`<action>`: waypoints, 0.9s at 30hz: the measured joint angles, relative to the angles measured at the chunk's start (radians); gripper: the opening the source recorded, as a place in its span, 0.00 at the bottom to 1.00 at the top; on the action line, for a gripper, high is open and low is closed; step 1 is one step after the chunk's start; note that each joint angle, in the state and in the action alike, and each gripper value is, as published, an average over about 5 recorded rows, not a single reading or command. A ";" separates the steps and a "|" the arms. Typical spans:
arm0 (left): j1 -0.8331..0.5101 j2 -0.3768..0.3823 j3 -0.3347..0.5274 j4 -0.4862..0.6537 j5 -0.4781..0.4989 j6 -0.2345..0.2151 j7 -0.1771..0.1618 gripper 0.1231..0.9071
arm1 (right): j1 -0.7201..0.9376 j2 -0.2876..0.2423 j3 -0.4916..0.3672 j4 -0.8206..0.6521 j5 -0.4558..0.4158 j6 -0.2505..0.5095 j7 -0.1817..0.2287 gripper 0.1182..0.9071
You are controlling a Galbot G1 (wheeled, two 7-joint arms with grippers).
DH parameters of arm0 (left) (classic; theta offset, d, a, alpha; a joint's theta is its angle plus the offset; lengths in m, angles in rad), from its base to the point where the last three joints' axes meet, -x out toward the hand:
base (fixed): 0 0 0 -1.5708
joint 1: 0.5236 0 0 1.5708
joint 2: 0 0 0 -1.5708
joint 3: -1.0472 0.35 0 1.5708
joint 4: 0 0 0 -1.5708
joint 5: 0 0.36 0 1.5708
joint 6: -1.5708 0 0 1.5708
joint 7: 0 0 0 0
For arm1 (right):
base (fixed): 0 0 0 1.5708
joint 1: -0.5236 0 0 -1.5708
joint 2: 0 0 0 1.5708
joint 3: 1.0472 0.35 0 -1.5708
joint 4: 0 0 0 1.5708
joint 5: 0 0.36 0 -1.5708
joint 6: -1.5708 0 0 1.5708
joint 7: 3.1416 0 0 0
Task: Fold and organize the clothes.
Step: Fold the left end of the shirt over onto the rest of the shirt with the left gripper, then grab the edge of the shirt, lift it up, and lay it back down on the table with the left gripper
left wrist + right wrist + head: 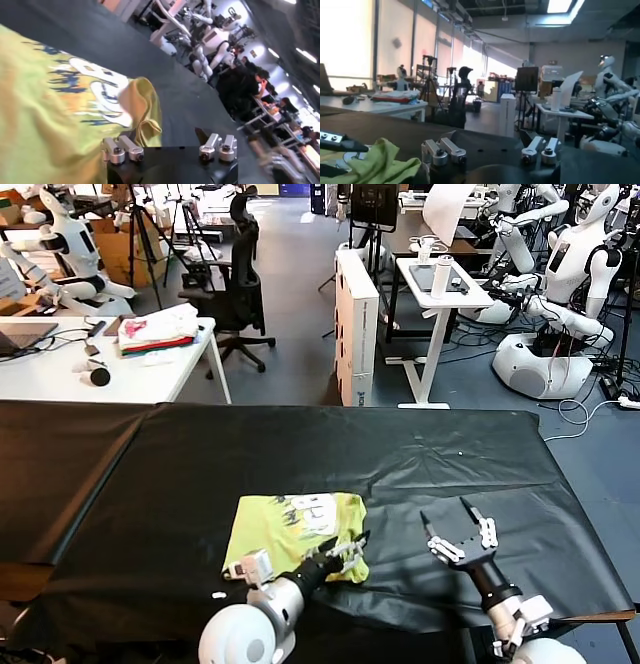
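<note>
The light yellow-green T-shirt lies folded on the black-covered table, pale printed graphic facing up. My left gripper is open at the shirt's near right corner. In the left wrist view a bunched fold of the shirt sits just in front of one finger, with nothing held between the fingers. My right gripper is open and empty, raised above the table to the right of the shirt. The right wrist view shows the shirt's edge off to the side.
A stack of white, pink and red folded clothes lies on a white desk at the back left. An office chair, a white side table and other robots stand beyond the table. A small white scrap lies near the front edge.
</note>
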 joint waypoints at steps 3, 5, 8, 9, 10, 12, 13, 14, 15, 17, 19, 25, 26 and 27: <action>0.012 0.000 -0.002 -0.025 -0.024 0.000 -0.006 1.00 | 0.022 -0.026 -0.040 0.002 -0.005 -0.009 -0.003 1.00; 0.015 0.000 -0.010 -0.052 -0.035 0.000 -0.012 1.00 | 0.036 -0.049 -0.075 0.009 -0.016 -0.018 -0.007 1.00; 0.012 0.000 -0.038 -0.104 -0.031 0.000 -0.015 1.00 | 0.048 -0.094 -0.135 0.025 -0.051 -0.022 -0.030 1.00; 0.009 0.000 -0.052 -0.122 -0.028 0.000 -0.015 1.00 | 0.052 -0.112 -0.156 0.030 -0.069 -0.017 -0.042 1.00; 0.006 0.000 -0.068 -0.139 -0.026 -0.002 -0.015 1.00 | 0.056 -0.131 -0.175 0.034 -0.089 -0.009 -0.054 1.00; 0.003 0.000 -0.104 -0.162 -0.024 -0.008 -0.015 1.00 | 0.069 -0.174 -0.215 0.040 -0.139 0.011 -0.081 1.00; 0.004 0.000 -0.122 -0.170 -0.022 -0.014 -0.015 1.00 | 0.077 -0.197 -0.233 0.042 -0.166 0.020 -0.094 1.00; 0.007 0.000 -0.141 -0.174 -0.018 -0.021 -0.015 1.00 | 0.087 -0.218 -0.251 0.043 -0.193 0.027 -0.105 1.00; 0.010 0.000 -0.158 -0.177 -0.013 -0.028 -0.015 1.00 | 0.099 -0.239 -0.269 0.043 -0.218 0.031 -0.115 1.00; 0.019 0.000 -0.186 -0.180 0.000 -0.039 -0.014 1.00 | 0.122 -0.272 -0.300 0.043 -0.264 0.035 -0.131 1.00; 0.027 0.000 -0.205 -0.182 0.012 -0.047 -0.013 1.00 | 0.145 -0.294 -0.327 0.040 -0.299 0.038 -0.140 1.00; 0.034 0.000 -0.224 -0.183 0.028 -0.056 -0.011 1.00 | 0.189 -0.317 -0.382 0.025 -0.370 0.042 -0.144 0.98; 0.034 0.000 -0.226 -0.183 0.029 -0.057 -0.011 1.00 | 0.193 -0.319 -0.387 0.023 -0.376 0.043 -0.144 0.94; 0.034 0.000 -0.228 -0.183 0.030 -0.058 -0.011 1.00 | 0.196 -0.320 -0.393 0.021 -0.380 0.045 -0.144 0.91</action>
